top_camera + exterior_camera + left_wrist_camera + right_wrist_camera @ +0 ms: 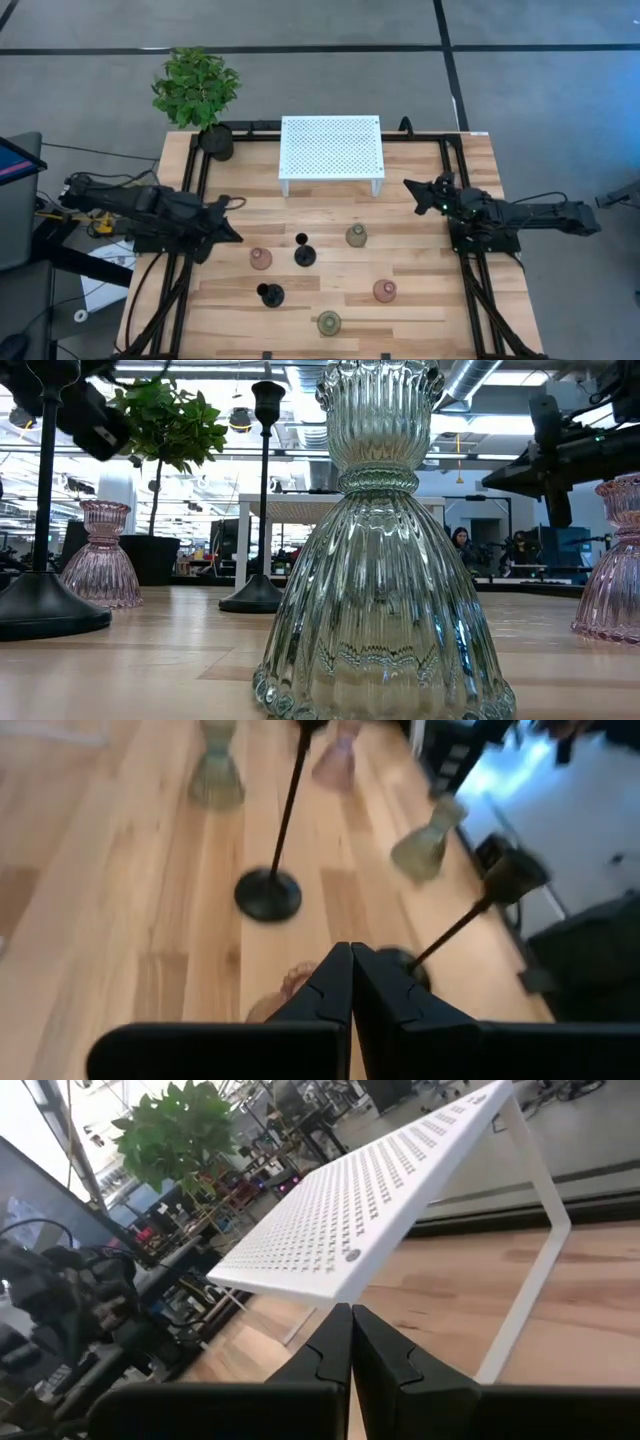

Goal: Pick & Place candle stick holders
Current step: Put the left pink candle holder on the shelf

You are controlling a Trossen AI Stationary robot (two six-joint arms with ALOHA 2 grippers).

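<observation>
Lying scattered across the front half of the wooden table [420, 310], all six candle stick holders standing upright and apart from one another, none of them being held. Sitting nearest the left side, a pink holder [261, 259]; just beside it toward the middle, a black stemmed holder [305, 254]; further right, an olive-green holder [356, 236]. Standing closer to the front edge, a second black holder [270, 295], a second pink holder [385, 291] and a second olive-green holder [329, 323], the last filling most of the low view as ribbed glass.

Hovering at the table's left side, near the first pink holder, the left gripper [232, 235], fingers pressed together and gripping nothing; looking past its closed tips in the wrist view toward the black holders and the glass ones beyond. Waiting at the right side, the right gripper [412, 187], fingers likewise closed and empty, pointing toward the white perforated rack [331, 148].

Standing on its legs at the back centre of the table, that rack, with nothing on top. Resting at the back left corner, a leafy green plant [196, 87] in a black pot [216, 141]. Sitting in the room beyond, faintly visible, a person [461, 541].
</observation>
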